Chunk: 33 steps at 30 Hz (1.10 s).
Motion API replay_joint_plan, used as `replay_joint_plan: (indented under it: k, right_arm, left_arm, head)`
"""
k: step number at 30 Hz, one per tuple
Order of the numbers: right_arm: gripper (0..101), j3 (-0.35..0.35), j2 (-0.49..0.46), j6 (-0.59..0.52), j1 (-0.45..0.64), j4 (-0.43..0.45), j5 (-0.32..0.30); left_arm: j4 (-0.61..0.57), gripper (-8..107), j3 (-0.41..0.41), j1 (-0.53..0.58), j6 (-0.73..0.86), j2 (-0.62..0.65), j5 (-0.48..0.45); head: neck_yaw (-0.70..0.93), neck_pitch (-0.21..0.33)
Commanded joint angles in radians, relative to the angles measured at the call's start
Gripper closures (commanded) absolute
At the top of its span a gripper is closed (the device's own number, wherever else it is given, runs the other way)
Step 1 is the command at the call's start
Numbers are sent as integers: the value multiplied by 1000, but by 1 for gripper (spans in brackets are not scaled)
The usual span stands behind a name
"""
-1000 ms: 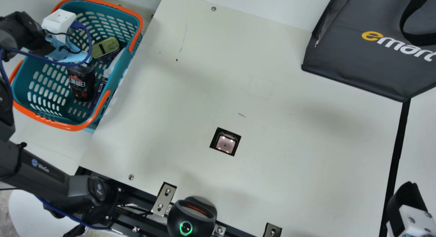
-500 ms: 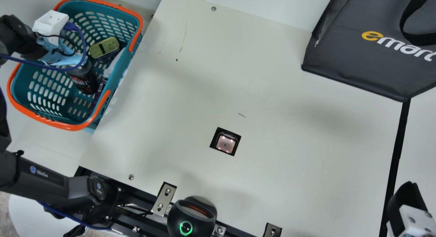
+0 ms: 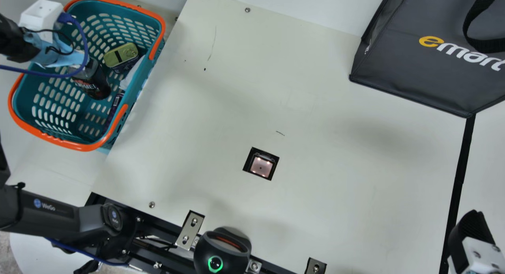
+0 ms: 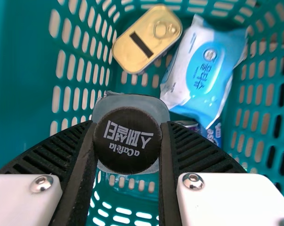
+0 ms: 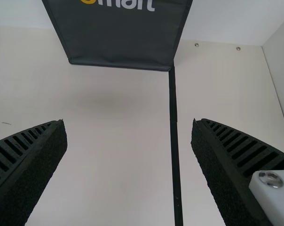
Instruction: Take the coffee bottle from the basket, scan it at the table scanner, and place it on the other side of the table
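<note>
The cream table [image 3: 355, 187] is bearing thin scratches and a scanner [image 3: 261, 166] that is glowing pinkish; a black bag [image 3: 418, 81] is sitting near a white wall [image 3: 307, 6]. Inside the teal basket [image 3: 59, 142], the dark bottle [image 3: 94, 86] is leaning, showing red-and-white print and a black cap. The left gripper [image 3: 59, 55] is pinching that cap; the right gripper [image 3: 464, 228] is spreading its fingers wide.
</note>
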State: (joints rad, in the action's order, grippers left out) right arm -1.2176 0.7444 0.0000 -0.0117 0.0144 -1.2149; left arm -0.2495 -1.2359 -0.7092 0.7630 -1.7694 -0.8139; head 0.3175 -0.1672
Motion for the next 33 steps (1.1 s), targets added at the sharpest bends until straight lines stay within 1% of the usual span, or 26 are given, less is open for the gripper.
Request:
replay_joint_plan:
  k: [1,11,18,26,33]
  right_arm:
    - [6,0,0,0,0,0,0]
    - [6,0,0,0,0,0,0]
    - [6,0,0,0,0,0,0]
    - [6,0,0,0,0,0,0]
    - [6,0,0,0,0,0,2]
  left_arm:
    - [-12,107,-24,-4,-8,14,-33]
    - [-53,107,-152,-19,-64,70,-178]
    - [-76,107,-235,-26,-102,104,-259]
    - [-108,107,-318,-33,-134,144,-328]
    - [-127,107,-359,-21,-171,185,-362]
  head:
    - [4,29]
    - [4,29]
    - [4,29]
    - [4,29]
    - [4,29]
